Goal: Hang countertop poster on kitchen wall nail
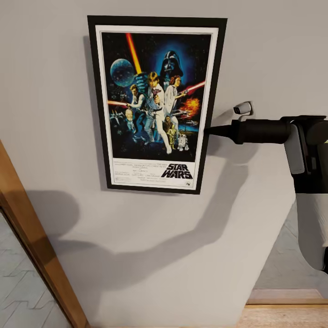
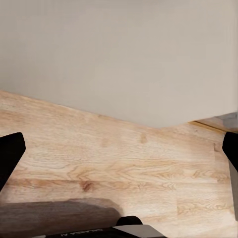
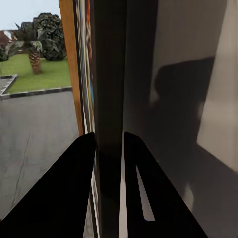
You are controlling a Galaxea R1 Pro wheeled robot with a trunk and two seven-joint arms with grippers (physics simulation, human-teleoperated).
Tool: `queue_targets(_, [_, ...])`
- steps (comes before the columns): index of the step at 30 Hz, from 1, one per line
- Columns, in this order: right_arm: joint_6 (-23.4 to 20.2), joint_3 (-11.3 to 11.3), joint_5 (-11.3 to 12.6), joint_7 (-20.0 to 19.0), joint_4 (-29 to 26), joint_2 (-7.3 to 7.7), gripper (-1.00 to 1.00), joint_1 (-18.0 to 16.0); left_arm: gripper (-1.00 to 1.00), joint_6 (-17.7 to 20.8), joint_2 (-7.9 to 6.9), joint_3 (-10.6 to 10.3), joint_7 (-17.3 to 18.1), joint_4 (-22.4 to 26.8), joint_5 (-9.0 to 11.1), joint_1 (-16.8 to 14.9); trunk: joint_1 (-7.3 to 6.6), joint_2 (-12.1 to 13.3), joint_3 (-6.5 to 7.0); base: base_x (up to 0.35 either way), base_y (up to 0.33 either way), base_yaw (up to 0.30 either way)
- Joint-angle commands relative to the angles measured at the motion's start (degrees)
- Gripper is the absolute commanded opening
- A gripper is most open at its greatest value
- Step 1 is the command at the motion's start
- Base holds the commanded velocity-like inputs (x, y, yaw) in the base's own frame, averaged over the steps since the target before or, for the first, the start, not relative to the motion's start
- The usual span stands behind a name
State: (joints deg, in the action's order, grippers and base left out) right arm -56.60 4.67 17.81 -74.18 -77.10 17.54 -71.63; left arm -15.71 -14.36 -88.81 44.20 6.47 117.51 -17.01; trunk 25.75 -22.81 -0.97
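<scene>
Head view: the poster (image 1: 155,107), a framed Star Wars picture with a white border, sits upright and flat against a plain grey wall (image 1: 54,114), filling the upper middle of the view from about 11 o'clock to 1 o'clock. From 3 o'clock the right arm reaches in level, and the right hand (image 1: 213,131) meets the frame's right edge at about its middle height, its dark fingers narrowed to a point where they touch the frame. Just above the arm, a small grey wall nail (image 1: 243,108) sticks out of the wall, bare and just beside the frame, not behind it. A wooden window frame (image 1: 32,246) slants across at 7 o'clock, and a strip of wood floor (image 1: 282,316) shows at 5 o'clock. Left wrist view: the left hand (image 2: 119,158) hangs over the light plank floor with the grey wall beyond; its two dark fingertips (image 2: 10,153) stand far apart at the picture's edges, so it is wide and holds nothing. Right wrist view: the two black fingers (image 3: 64,193) sit close together on either side of the poster's thin black edge, pinching it, with the grey wall on one side and a window with grass and trees on the other. Judging progress: the pickup is done and the poster has reached the wall, but the hand grips it and the nearby nail is uncovered, so whether it hangs on any nail cannot be told; seating it and letting go seem to remain.
</scene>
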Motion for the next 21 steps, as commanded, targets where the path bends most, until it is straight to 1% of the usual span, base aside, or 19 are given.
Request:
queue_targets(1, [-0.38, 0.08, 0.21, -0.08, 0.02, 0.04, -1.0, -0.07, 1.0, -0.29, -0.05, -0.48, 0.01, 0.12, 0.44, -0.04, 0.03, -0.11, -0.1, 0.0, 0.002, 0.0])
queue_targets(21, [-0.4, 0.08, 0.21, -0.06, 0.02, 0.04, -1.0, -0.04, 1.0, -0.29, -0.05, -0.48, 0.01, 0.12, 0.44, -0.04, 0.03, -0.11, -0.1, 0.0, 0.006, 0.0])
